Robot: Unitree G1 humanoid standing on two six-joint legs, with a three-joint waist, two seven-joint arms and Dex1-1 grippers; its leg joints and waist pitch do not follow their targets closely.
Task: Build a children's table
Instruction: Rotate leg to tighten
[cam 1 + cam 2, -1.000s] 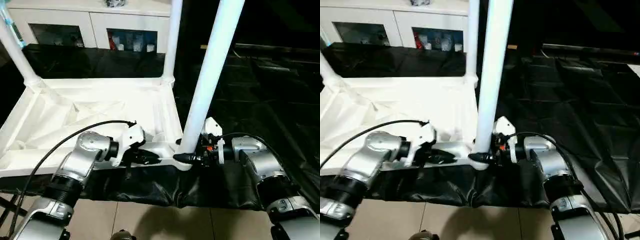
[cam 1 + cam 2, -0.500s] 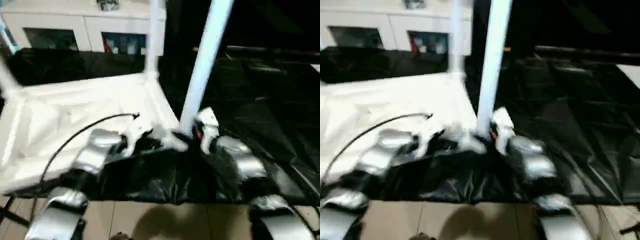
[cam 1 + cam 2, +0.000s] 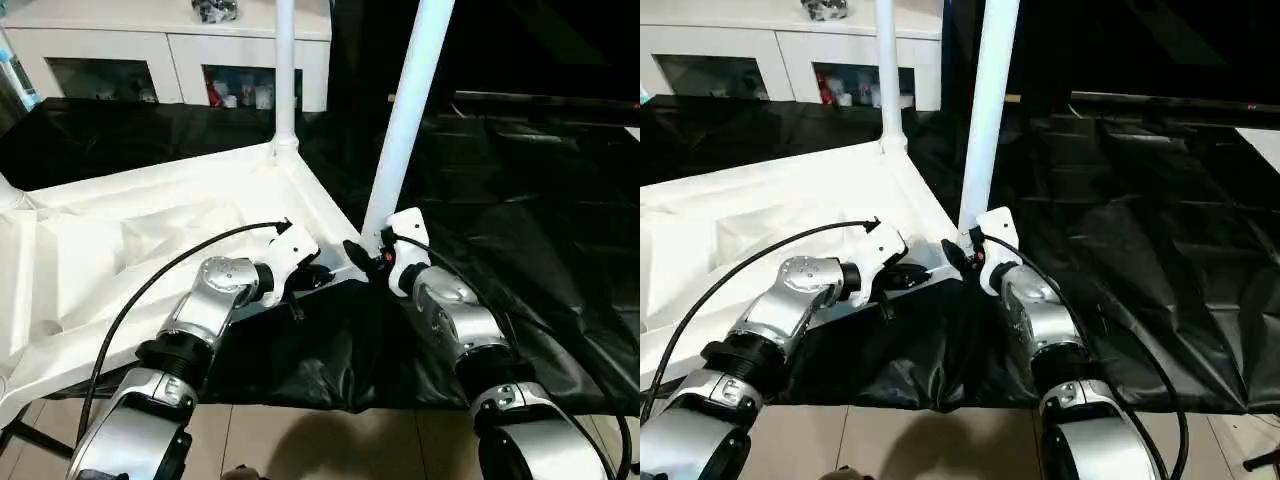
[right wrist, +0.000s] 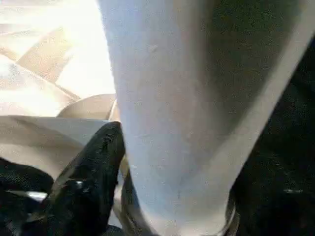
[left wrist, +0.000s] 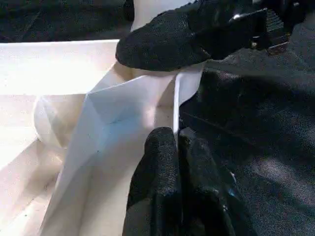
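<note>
Left claw (image 5: pixel 179 147) pinched shut on upturned white plastic tabletop's rim (image 5: pixel 175 101), right claw (image 3: pixel 372 256) straddling upright white tubular leg (image 3: pixel 405 120), grip unconfirmed; risks unseated, toppling leg.

The upturned children's table (image 3: pixel 150 240) has swung round on the black sheet (image 3: pixel 520 200); my left pincer (image 3: pixel 322 275) and right pincer (image 3: pixel 362 252) turned with its near corner.

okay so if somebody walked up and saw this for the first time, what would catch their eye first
Most likely the upturned white table top lying on the black sheet, with white legs rising from its corners. The near leg stands tallest, right in the middle, and the right gripper is around its base. Beside it, the left gripper pinches the top's near rim, fingers together.
</note>
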